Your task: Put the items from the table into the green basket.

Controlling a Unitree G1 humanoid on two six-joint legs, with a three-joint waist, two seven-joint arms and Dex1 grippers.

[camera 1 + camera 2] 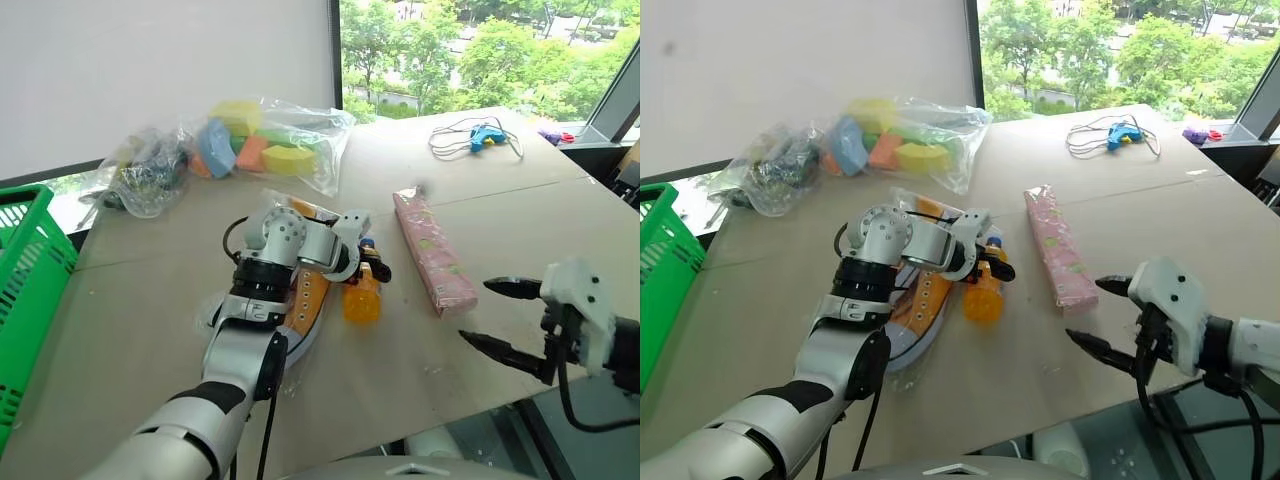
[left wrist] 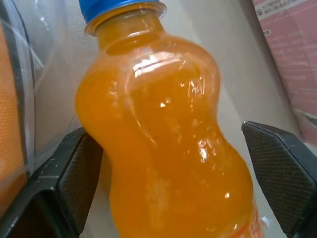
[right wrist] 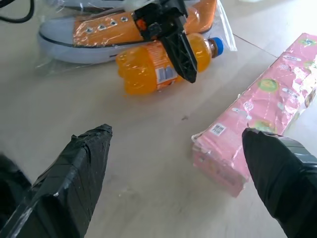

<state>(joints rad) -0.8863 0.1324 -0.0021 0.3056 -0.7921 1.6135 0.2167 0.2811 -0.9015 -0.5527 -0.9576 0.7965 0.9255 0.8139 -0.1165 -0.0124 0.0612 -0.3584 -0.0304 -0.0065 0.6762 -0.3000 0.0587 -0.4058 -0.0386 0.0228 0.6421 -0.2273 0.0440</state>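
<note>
Straddling the soda bottle (image 1: 361, 298), the left gripper (image 1: 372, 262) points steeply down with its two fingers spread, one on each side of the orange body; the left wrist view shows a gap at the far finger (image 2: 280, 176), while the near finger (image 2: 74, 183) sits close against the plastic, so nothing is pinched yet. The bottle lies on its side on the table (image 1: 160, 330), blue cap toward the far edge, touching the clear bag that holds the sneakers (image 1: 915, 305). To close well, the fingers should settle around the narrower waist of the bottle rather than its rounded bulges, which look slippery and could squirt out under pressure. Catching the loose bag film with the near finger would drag the shoes along, so that finger should stay clear of it. The pink box (image 1: 432, 250) lies just to the right, apart from the bottle and no obstacle. The right gripper (image 1: 497, 315) hovers near the front table edge, fingers wide apart and holding nothing. The green basket (image 1: 30, 270) waits at the far left, so the lift should rise clear of the sneakers before swinging across.
</note>
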